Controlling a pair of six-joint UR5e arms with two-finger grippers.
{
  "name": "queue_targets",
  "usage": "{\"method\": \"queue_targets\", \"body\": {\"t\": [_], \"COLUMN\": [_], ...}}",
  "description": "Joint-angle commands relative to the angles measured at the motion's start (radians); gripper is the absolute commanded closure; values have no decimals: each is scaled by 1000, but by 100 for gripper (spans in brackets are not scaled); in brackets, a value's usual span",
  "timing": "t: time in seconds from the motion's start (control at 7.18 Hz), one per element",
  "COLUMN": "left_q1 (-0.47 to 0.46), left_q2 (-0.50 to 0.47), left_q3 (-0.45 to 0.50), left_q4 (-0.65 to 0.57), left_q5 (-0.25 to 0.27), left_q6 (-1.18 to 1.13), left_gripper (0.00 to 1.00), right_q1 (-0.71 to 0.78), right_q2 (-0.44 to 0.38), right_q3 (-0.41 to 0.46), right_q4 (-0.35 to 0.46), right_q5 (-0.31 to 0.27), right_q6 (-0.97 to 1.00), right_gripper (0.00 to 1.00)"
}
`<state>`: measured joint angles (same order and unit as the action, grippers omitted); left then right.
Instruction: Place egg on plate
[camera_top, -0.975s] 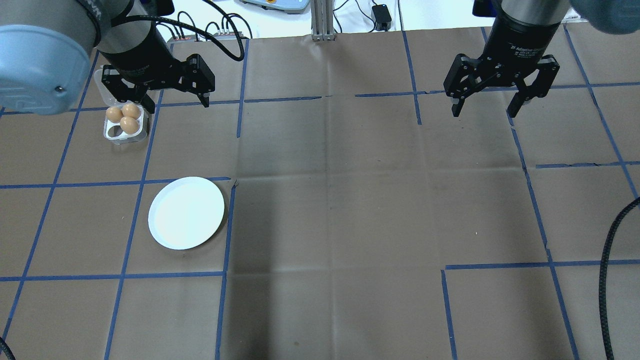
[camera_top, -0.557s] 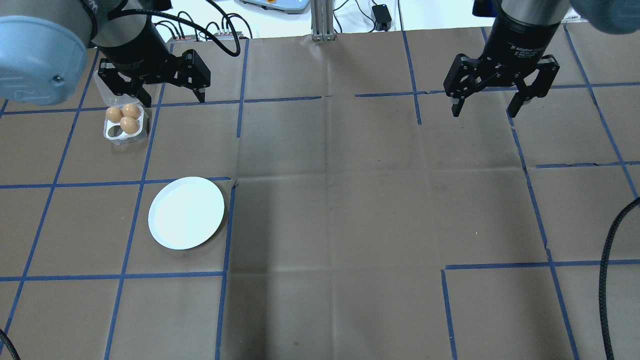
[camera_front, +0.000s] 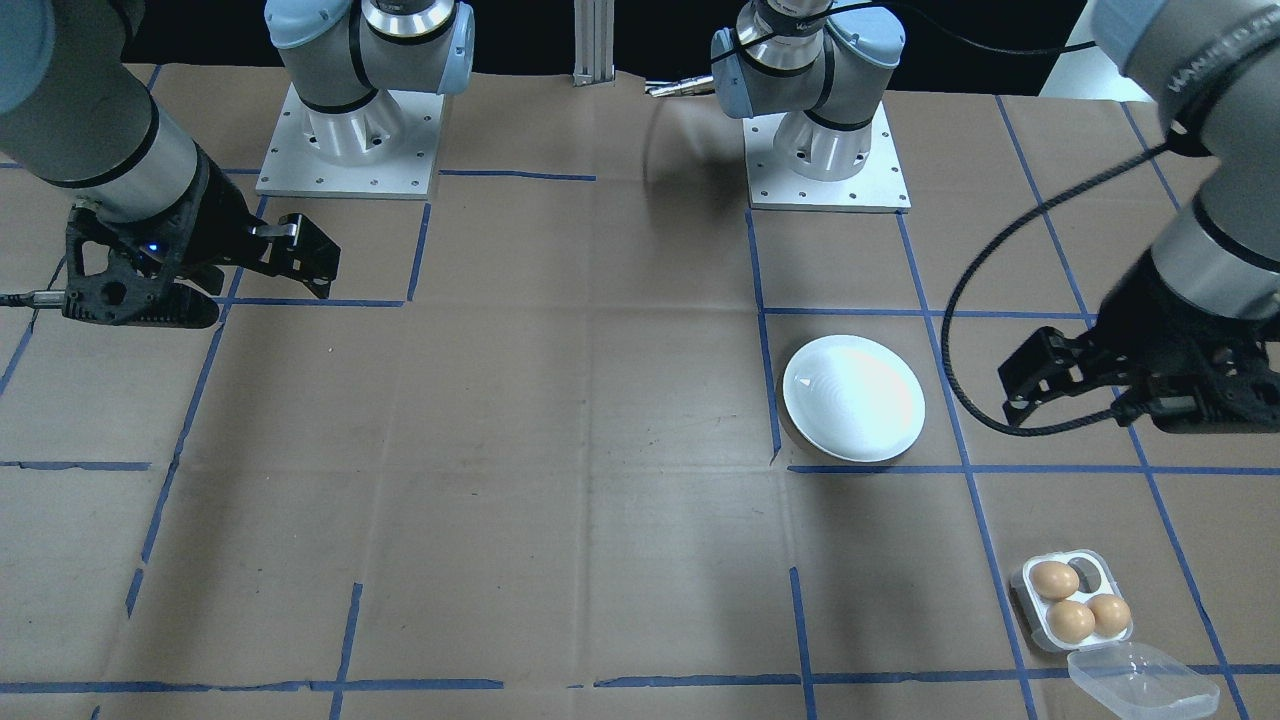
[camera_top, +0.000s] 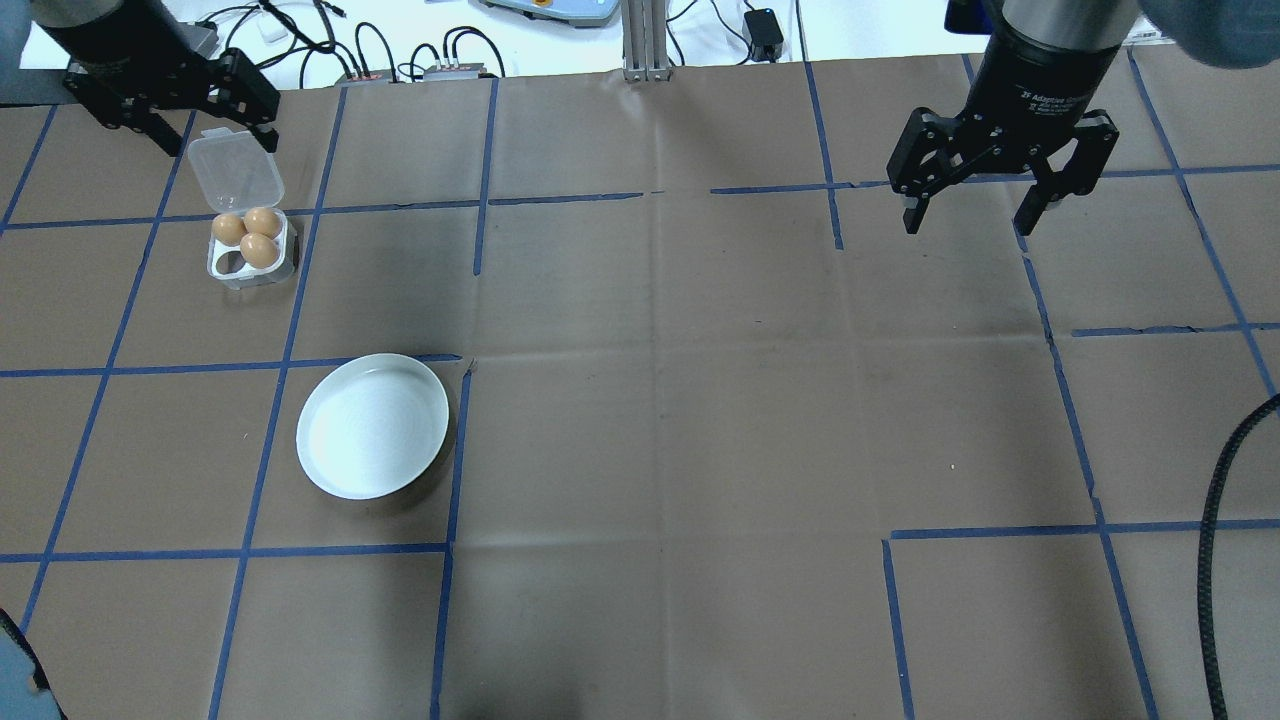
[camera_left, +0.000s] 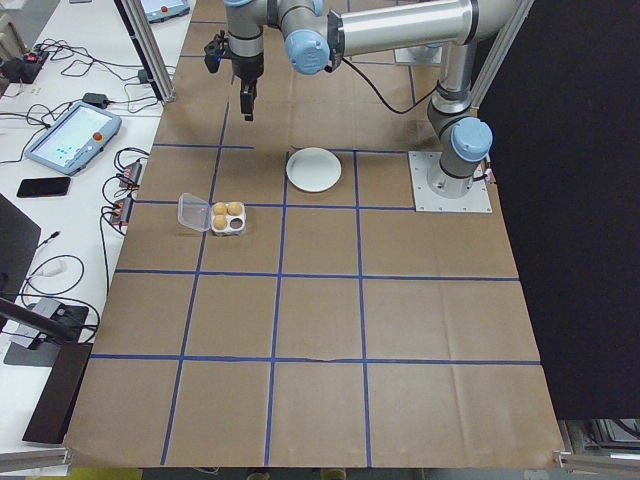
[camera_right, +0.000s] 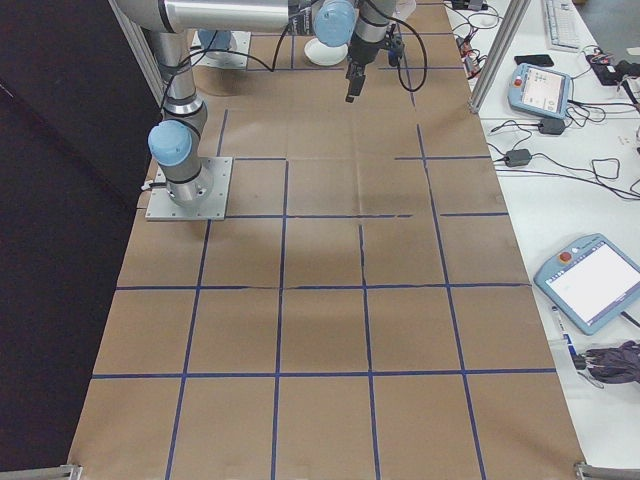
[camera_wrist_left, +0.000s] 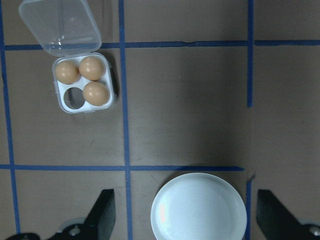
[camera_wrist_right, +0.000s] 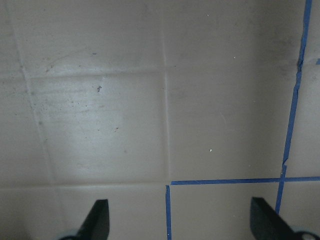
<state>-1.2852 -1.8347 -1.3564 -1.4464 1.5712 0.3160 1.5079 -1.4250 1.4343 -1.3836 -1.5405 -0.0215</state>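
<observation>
Three brown eggs (camera_top: 250, 238) sit in a small clear four-hole tray (camera_top: 225, 272), one hole empty; the left wrist view shows the eggs (camera_wrist_left: 82, 80) too. The white plate (camera_top: 372, 425) lies bare on the paper, nearer the robot than the tray, and appears across the table as plate (camera_front: 853, 398). My left gripper (camera_top: 215, 140) hangs open and empty high over the far left, between the plate and the tray. My right gripper (camera_top: 968, 225) hangs open and empty above the far right of the table.
Brown paper with a blue tape grid covers the table (camera_top: 660, 400). A black cable (camera_top: 1215, 560) loops in at the right edge. Cables and devices lie beyond the table's far edge. Both arm bases (camera_front: 350, 140) stand on the robot's side.
My left gripper has moved high over the table toward the egg tray, moving left and toward the far edge, still open. The tray's lid is now uncovered. The right gripper has not moved.
</observation>
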Motion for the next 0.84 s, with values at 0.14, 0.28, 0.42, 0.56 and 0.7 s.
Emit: {"method": "queue_targets", "body": {"t": [0.14,0.28,0.42,0.56,0.7], "left_q1": [116,116,116,115,116], "left_q2": [-122,-173,-216,-260,-284], "left_q3": [3,-13,-17,-20,-45], "left_q4": [97,169,219,244,259], "left_q5": [3,4,4,6,6], "left_q6": [206,206,206,193,192], "left_gripper": [0,0,0,0,1], "right_q1": [0,0,0,0,0], "right_q2": [0,0,1,0,0], "right_q3": [0,0,0,0,0], "right_q4": [0,0,0,0,0], "right_q5": [0,-1,-1,-1,0], "right_q6": [0,0,0,0,0], "right_gripper": [0,0,0,0,0]}}
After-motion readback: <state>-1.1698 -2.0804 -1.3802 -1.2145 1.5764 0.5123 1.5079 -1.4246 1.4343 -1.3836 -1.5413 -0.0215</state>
